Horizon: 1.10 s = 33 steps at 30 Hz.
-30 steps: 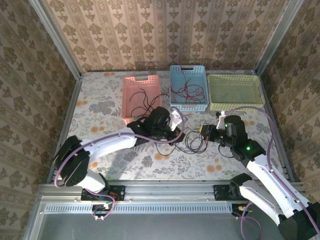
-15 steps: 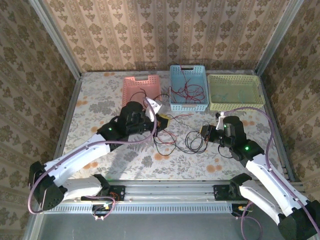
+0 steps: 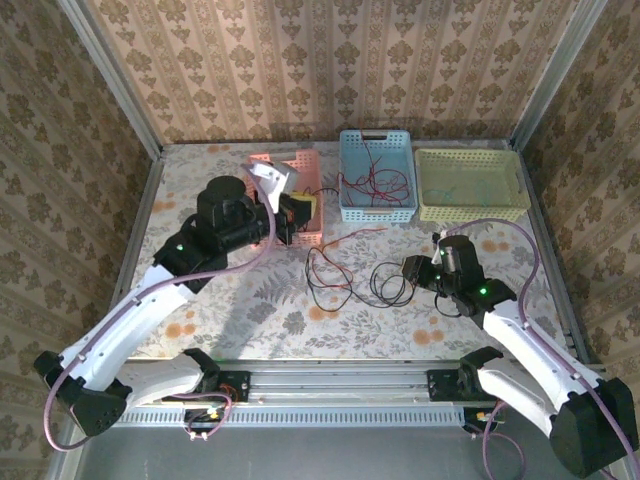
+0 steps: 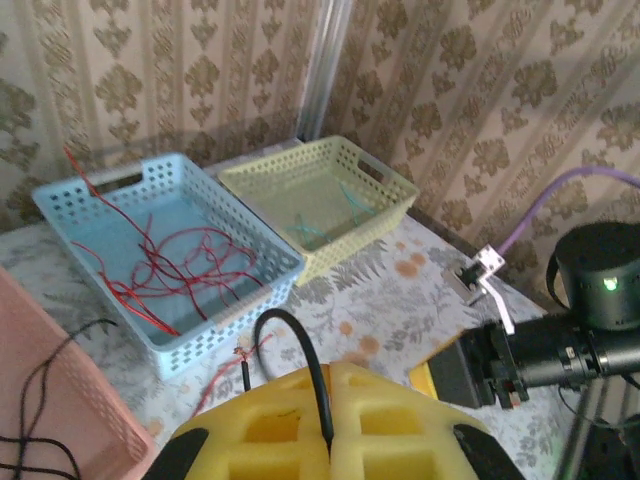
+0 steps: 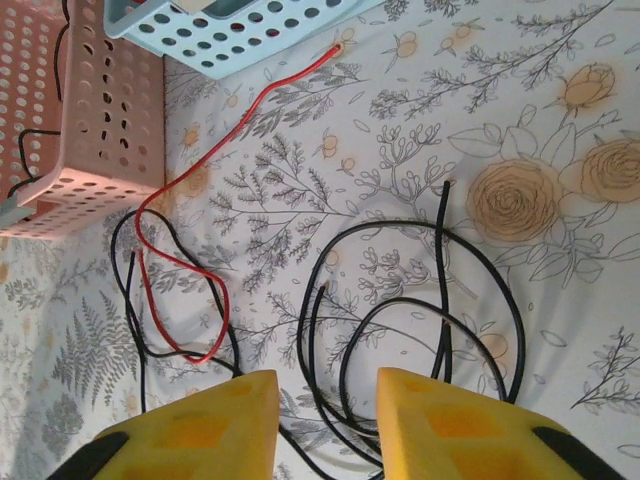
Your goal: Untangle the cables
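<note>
Black cable (image 4: pixel 285 314), pinched between the left gripper's (image 4: pixel 328 400) closed pads, hangs over the pink basket (image 5: pixel 110 90) at far left, so dropping it there seems next, while the right gripper (image 5: pixel 327 385), pads spread, hovers above the loose cables (image 5: pixel 444 215) mid-table.

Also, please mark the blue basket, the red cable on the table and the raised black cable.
blue basket (image 4: pixel 230 310), left wrist view, near wall
red cable (image 5: pixel 300 70), right wrist view, straight stretch near its end
black cable (image 4: pixel 318 390), left wrist view, upright stretch

The black cable (image 4: pixel 308 350) sinks out of sight between the left pads (image 4: pixel 260 430); the left wrist view's edge crops the pink basket (image 4: pixel 50 385).
</note>
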{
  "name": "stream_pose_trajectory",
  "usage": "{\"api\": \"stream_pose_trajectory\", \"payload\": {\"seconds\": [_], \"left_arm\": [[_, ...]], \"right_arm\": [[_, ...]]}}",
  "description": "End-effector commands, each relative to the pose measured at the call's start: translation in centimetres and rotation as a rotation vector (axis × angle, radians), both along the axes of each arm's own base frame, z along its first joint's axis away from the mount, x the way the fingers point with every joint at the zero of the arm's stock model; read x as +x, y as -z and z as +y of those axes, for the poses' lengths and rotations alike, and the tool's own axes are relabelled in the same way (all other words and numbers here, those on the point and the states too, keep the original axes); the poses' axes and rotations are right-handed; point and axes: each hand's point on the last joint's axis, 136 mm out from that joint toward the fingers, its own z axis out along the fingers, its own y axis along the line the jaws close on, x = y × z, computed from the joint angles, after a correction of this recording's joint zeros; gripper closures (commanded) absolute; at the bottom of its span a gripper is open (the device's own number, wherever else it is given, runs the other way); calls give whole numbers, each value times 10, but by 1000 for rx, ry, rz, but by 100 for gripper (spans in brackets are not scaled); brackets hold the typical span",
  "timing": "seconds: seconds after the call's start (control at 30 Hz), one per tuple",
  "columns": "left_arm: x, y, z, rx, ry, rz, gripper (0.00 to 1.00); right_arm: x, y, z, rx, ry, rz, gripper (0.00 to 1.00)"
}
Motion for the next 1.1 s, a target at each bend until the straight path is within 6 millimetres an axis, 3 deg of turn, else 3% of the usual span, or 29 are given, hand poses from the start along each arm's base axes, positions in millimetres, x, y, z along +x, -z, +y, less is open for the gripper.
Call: {"api": "stream_pose_trajectory", "payload": {"seconds": [0.0,0.13,0.37,0.57,0.67,0.8,0.83,0.87,0.9,1.0,1.07], "left_arm": [[10,-13,12,24,-31,-27,100],[36,-18,22,49,-77,-33,100],[111,-14,61,18,-244,6,100],[157,-5,58,-21,-250,57,100],[178,13,54,-26,-260,96,100],[205,67,58,5,-300,223,100],[208,79,60,9,-314,253,85],[210,87,61,4,-316,275,62],[209,93,61,-6,-313,297,48],[201,90,62,-33,-321,294,13],[189,80,62,-45,-320,264,0]], "right_arm": [[5,-4,-5,12,29,-30,62],[5,-10,0,32,3,-44,58],[2,-21,3,54,-17,-72,57],[0,-28,4,48,-34,-84,56],[-2,-29,4,48,-35,-87,56],[-2,-31,5,57,-42,-89,55],[-2,-32,7,63,-49,-87,55],[-2,-33,8,65,-55,-87,54],[-3,-34,10,67,-66,-86,54],[-3,-35,12,61,-87,-83,52],[-3,-34,12,50,-94,-77,52]]}}
